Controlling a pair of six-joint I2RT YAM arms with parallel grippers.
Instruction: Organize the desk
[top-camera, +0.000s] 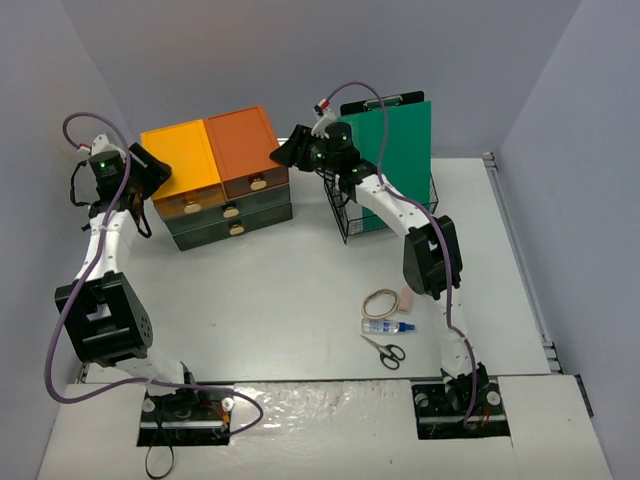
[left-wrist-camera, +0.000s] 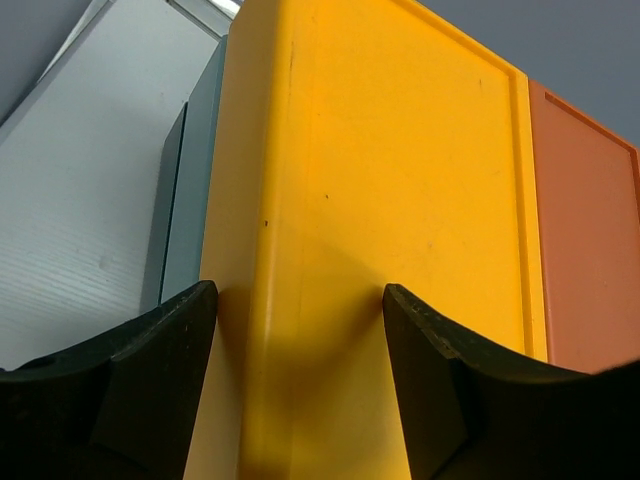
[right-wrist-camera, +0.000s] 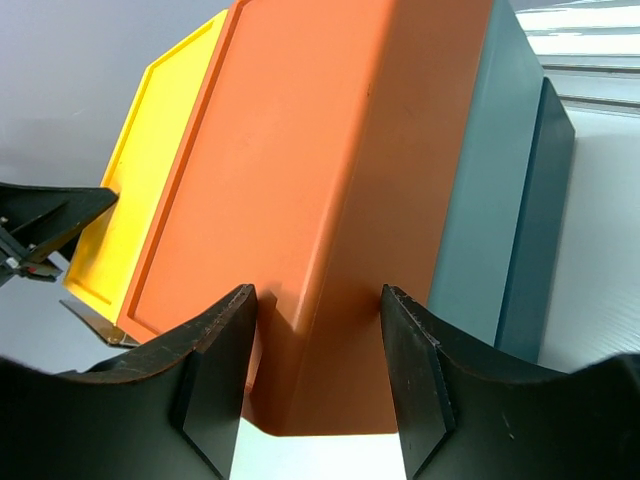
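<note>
The left arm reaches forward along the desk's left side, elbow folded low. Its left gripper (left-wrist-camera: 300, 300) is level with the yellow bin (top-camera: 180, 155) and clasps that bin's near left corner, one finger on each side. The right arm stretches up and leftward. The right gripper (right-wrist-camera: 315, 300) clamps the right corner of the orange bin (top-camera: 243, 140) in the same way. Both bins sit side by side on the dark drawers (top-camera: 230, 215). The desk (top-camera: 280, 300) lies flat under everything, and its long axis appears to run left to right in front of the bases.
</note>
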